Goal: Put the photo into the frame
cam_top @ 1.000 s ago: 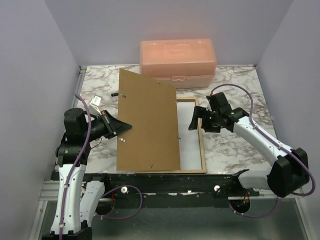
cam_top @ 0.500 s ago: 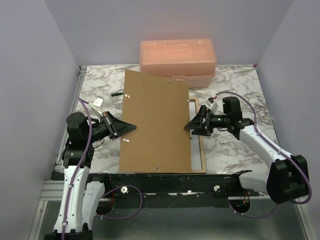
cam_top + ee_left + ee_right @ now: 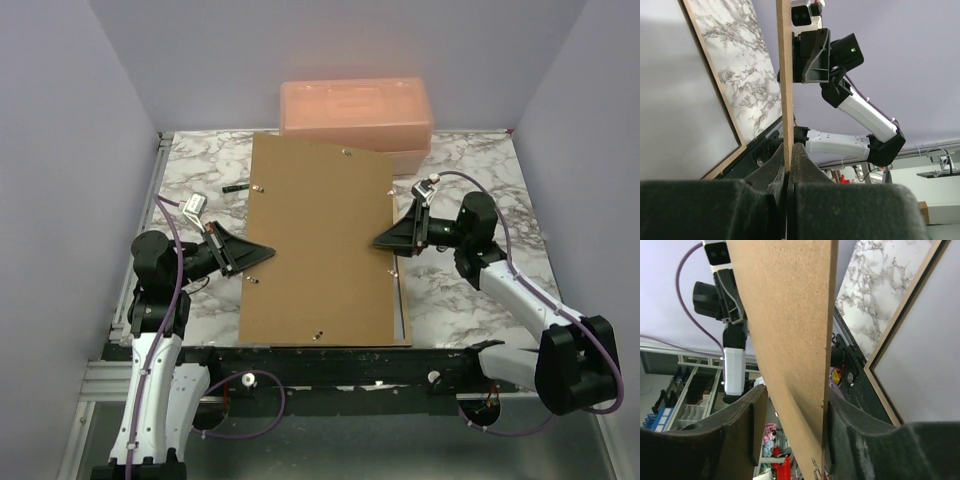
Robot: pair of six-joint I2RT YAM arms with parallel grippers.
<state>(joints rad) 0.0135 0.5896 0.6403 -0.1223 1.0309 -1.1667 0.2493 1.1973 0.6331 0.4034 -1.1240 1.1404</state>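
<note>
The left gripper has its jaws clamped together on the left edge of the large brown fibreboard panel. The right gripper straddles the panel's right edge, jaws partly apart; I cannot tell if they pinch. The thin light-wood rectangular frame lies on the marble desk beneath the panel. A pink plastic box crowds the panel's far edge.

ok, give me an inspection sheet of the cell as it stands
Surface: marble-pattern table, intact.
Job's things: frame lies flat, wood back up, mostly under the raised brown backing panel; photo not identifiable.
Clutter: pink lidded box at the rear; small black item rear left.
Grippers: left tool shut on the panel's left edge; right tool straddles its right edge, clamp unclear.
Cables: purple cables along both arms, no snag seen.
Surroundings: lilac walls on three sides.
</note>
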